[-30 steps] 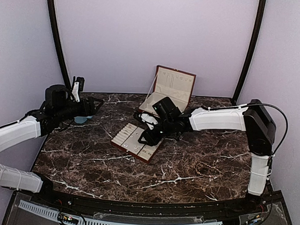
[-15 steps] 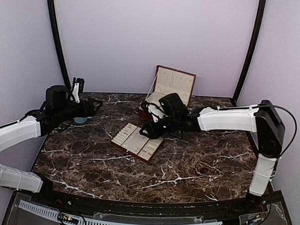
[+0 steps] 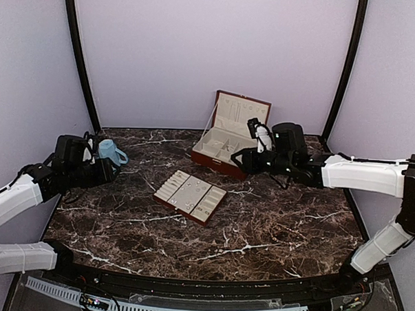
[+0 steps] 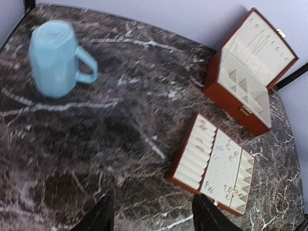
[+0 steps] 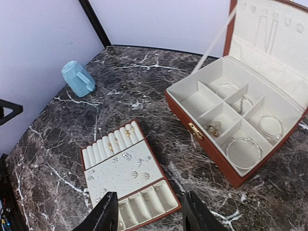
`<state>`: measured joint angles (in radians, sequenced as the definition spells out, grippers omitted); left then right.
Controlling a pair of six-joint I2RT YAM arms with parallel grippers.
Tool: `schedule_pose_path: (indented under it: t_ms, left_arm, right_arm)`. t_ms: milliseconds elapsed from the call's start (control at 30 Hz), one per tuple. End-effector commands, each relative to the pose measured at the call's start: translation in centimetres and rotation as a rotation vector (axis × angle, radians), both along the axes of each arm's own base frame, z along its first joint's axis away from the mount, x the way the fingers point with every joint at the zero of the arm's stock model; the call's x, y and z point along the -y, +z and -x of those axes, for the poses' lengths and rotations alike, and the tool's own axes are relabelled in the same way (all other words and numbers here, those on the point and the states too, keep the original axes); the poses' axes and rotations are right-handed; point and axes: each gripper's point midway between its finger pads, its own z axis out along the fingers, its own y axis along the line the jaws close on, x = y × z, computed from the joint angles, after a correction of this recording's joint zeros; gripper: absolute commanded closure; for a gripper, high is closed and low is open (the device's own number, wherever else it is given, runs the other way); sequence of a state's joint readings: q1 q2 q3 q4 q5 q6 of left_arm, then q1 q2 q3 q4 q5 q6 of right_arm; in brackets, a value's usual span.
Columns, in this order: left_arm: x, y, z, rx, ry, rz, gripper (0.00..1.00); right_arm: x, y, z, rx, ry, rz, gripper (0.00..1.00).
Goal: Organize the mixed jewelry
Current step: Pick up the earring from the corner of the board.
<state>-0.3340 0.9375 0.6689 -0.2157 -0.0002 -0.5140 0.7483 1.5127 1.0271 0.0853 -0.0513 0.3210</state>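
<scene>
My left fingers (image 4: 98,217) and right fingers (image 5: 107,214) hang part-open, empty. Jewelry (image 5: 127,157) already sits in tray (image 5: 140,204) and box (image 5: 215,161); little seems left.

table (image 3: 273,227): glossy marble (white-veined) | tray lining (image 5: 120,182): matt cream cloth

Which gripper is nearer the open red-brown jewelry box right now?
Right. The right gripper hangs just off the jewelry box's front right corner. The left gripper is across the table on the left side, near the blue cup.
</scene>
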Motion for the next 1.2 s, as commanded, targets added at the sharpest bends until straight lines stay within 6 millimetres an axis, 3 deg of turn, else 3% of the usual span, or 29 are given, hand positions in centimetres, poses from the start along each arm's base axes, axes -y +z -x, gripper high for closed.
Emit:
schedule_pose_path:
  t_ms: [0, 267, 467, 767, 1000, 1167]
  left_arm:
    - [-3.9, -6.4, 6.1, -0.344, 0.237, -0.004, 0.42]
    - [-8.3, -13.1, 13.8, -0.670, 0.584, -0.034, 0.42]
    - [-9.7, -14.4, 17.4, -0.790, 0.812, 0.006, 0.48]
    - [-8.4, -16.8, 18.6, -0.875, 0.821, 0.086, 0.60]
    - [-7.8, -17.2, 18.6, -0.884, 0.804, 0.126, 0.76]
    - [-7.5, -17.5, 18.6, -0.885, 0.799, 0.148, 0.79]
  right_arm:
    - [2.3, 0.1, -1.0, 0.032, -0.070, -0.057, 0.54]
    - [5.3, -0.5, -0.4, 0.057, -0.106, -0.079, 0.54]
    - [7.4, -0.1, -0.1, 0.087, -0.147, -0.098, 0.53]
    - [8.6, 0.4, -0.3, 0.123, -0.183, -0.100, 0.51]
    - [8.5, 0.0, -0.6, 0.119, -0.184, -0.095, 0.51]
    - [8.1, -0.3, -0.8, 0.106, -0.174, -0.102, 0.51]
